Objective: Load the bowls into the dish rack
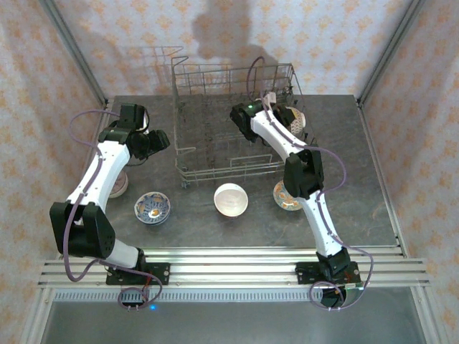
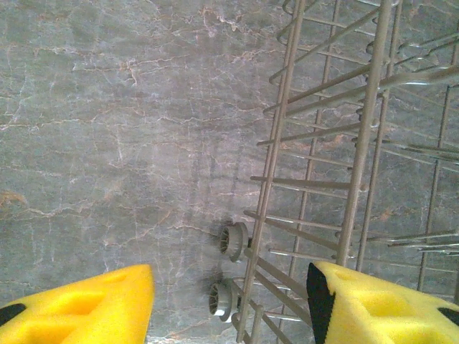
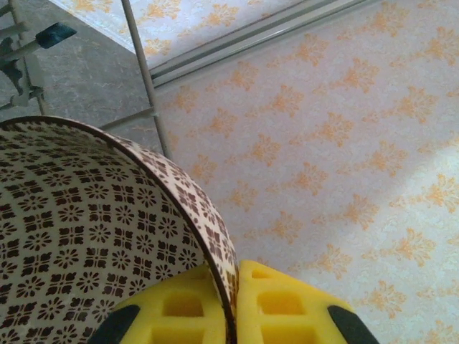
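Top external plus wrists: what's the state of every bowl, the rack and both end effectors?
dish rack: upright on table.
brown-patterned bowl: tilted, rim clamped, at the rack's far right.
white bowl: upright on table, loose.
blue-and-white bowl: upright on table, loose.
orange bowl: on table, partly under right arm.
pinkish bowl: on table, mostly hidden by left arm.
left end effector: open, empty.
right end effector: shut on brown-patterned bowl's rim.
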You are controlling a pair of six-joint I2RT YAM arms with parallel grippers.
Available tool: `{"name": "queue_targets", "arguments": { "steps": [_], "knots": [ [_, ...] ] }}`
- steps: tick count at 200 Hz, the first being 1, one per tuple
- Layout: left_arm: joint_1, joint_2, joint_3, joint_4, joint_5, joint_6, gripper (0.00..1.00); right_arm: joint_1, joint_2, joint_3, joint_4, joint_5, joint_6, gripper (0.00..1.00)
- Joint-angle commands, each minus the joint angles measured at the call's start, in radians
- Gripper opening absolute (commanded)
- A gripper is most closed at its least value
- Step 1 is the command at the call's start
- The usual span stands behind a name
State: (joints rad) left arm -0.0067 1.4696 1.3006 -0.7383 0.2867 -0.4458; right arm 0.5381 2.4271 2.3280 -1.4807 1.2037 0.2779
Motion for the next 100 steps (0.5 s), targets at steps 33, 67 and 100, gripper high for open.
{"name": "queue_targets", "arguments": {
  "steps": [33, 67, 100],
  "knots": [
    [0.002, -0.047, -0.023, -0.010, -0.017, -0.017, 0.59, 0.009, 0.016, 0.037, -0.022, -0.186, -0.032, 0.23],
    [0.002, -0.055, -0.037, -0.003, -0.019, -0.027, 0.59, 0.008, 0.019, 0.036, 0.015, -0.220, -0.073, 0.28],
    [0.002, -0.064, -0.049, 0.003, -0.022, -0.037, 0.59, 0.008, 0.026, 0.028, 0.041, -0.252, -0.098, 0.38]
  ]
}}
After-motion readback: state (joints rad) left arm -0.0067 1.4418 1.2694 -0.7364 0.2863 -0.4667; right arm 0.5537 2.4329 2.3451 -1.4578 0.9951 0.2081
